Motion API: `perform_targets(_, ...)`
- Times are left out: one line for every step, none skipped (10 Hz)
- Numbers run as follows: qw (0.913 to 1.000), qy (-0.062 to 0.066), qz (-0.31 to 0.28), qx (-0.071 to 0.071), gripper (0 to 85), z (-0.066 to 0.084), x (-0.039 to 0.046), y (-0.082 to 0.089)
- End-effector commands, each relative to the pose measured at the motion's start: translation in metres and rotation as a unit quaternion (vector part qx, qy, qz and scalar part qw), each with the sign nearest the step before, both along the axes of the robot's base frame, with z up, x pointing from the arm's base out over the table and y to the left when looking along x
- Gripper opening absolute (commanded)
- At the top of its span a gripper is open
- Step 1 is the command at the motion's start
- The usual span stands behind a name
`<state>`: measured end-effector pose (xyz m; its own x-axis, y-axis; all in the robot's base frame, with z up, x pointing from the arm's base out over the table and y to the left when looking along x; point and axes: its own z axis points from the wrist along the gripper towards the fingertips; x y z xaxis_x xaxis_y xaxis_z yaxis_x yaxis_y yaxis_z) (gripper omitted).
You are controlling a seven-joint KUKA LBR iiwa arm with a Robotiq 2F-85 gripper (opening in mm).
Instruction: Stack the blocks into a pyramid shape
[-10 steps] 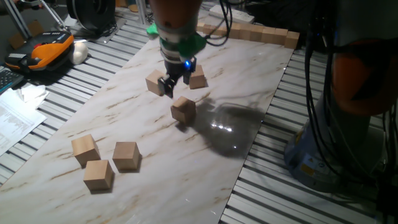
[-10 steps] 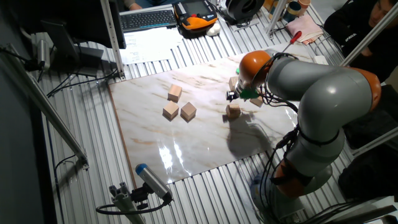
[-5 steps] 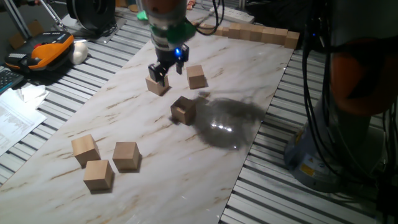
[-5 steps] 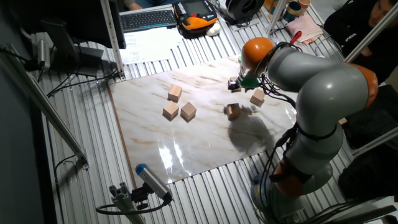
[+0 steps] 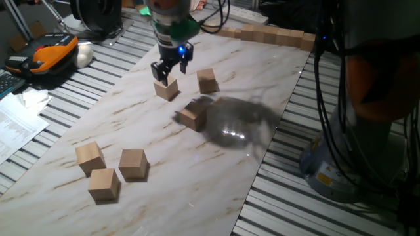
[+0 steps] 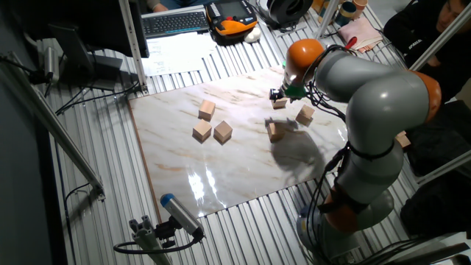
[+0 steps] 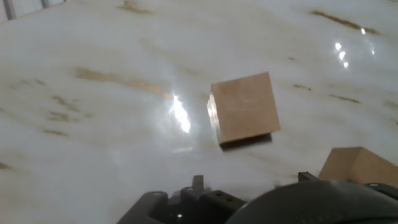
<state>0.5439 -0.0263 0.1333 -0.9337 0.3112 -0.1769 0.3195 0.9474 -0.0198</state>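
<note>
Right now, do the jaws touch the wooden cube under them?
Cannot tell. In one fixed view the gripper overlaps the top of the cube, with no gap or contact plain. The hand view shows the cube, and the jaws at the bottom edge.

My counter [image 5: 118,141] is a glossy white marble-look slab with tan veins, catching bright glare from overhead light. It lies on a bench of grey ribbed metal slats [image 5: 295,203]. At the bench's far side in the other fixed view sit a black keyboard [image 6: 174,23], printed papers [image 6: 171,56] and an orange-and-black handheld unit [image 6: 229,13]. Black cables [image 6: 81,103] trail across the slats.
</note>
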Motion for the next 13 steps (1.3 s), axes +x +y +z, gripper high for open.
perform_targets(1.0000, -0.001, 0.002, 0.001, 68.0, -0.001, 0.0054, -0.002)
perform_targets(1.0000, -0.003, 0.003, 0.002, 68.0, -0.004, 0.0119, -0.004)
perform_targets(1.0000, -0.003, 0.001, 0.002, 68.0, -0.006, 0.0171, -0.004)
perform_targets(1.0000, -0.004, 0.001, 0.002, 68.0, -0.007, 0.0201, -0.004)
perform_targets(1.0000, -0.003, 0.002, 0.004, 68.0, -0.006, 0.0193, -0.003)
perform_targets(1.0000, -0.001, 0.001, 0.004, 68.0, -0.005, 0.0189, -0.002)
perform_targets(1.0000, 0.005, -0.002, 0.005, 68.0, -0.005, 0.0189, -0.002)
perform_targets(0.9999, 0.008, -0.012, 0.006, 68.0, -0.005, 0.0189, -0.002)
perform_targets(0.9996, 0.009, -0.024, 0.009, 68.0, -0.005, 0.0189, -0.002)
perform_targets(0.9995, 0.008, -0.030, 0.011, 68.0, -0.005, 0.0189, -0.002)
perform_targets(0.9995, -0.002, -0.030, 0.009, 68.0, -0.005, 0.0189, -0.002)
perform_targets(0.9995, -0.014, -0.027, 0.008, 68.0, -0.005, 0.0189, -0.002)
perform_targets(0.9995, -0.020, -0.024, 0.008, 68.0, -0.005, 0.0189, -0.002)
